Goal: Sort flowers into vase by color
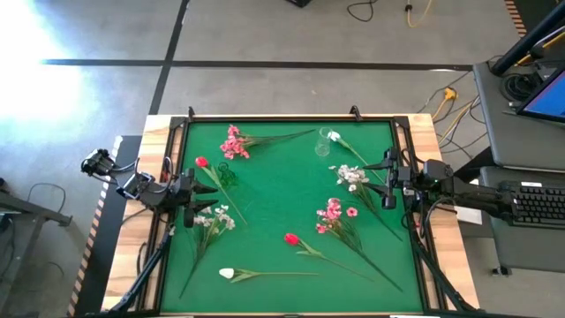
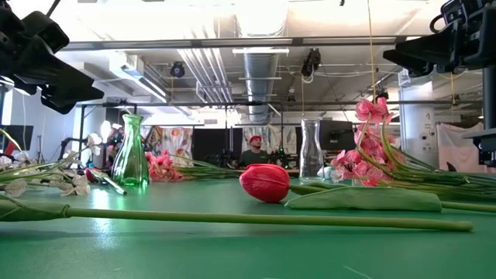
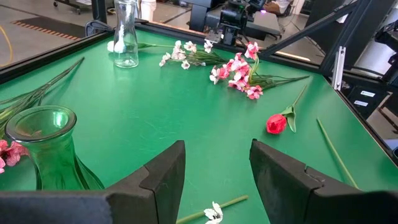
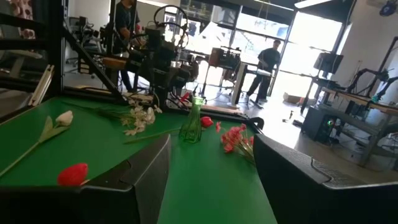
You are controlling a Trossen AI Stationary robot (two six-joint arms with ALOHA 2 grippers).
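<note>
— Where are the long green-stemmed flowers?

— Scattered flat on the green felt tabletop (image 1: 274, 203): pink clusters (image 1: 235, 142), two red tulip buds (image 1: 291, 238), white sprays (image 1: 350, 175), a white bud (image 1: 227, 274). None are in the green glass vase (image 1: 227, 174) or the clear glass vase (image 1: 326, 141).

— And the arms?

— The left gripper (image 3: 217, 177) hovers beside the green vase, fingers spread and holding nothing. The right gripper (image 4: 211, 171) hangs at the right edge, fingers also parted, empty.

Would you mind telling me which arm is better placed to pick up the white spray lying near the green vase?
The left. Its open end effector hovers right beside that white spray, with the green vase close by. The right end effector, also open, waits across the table near another white spray.
</note>
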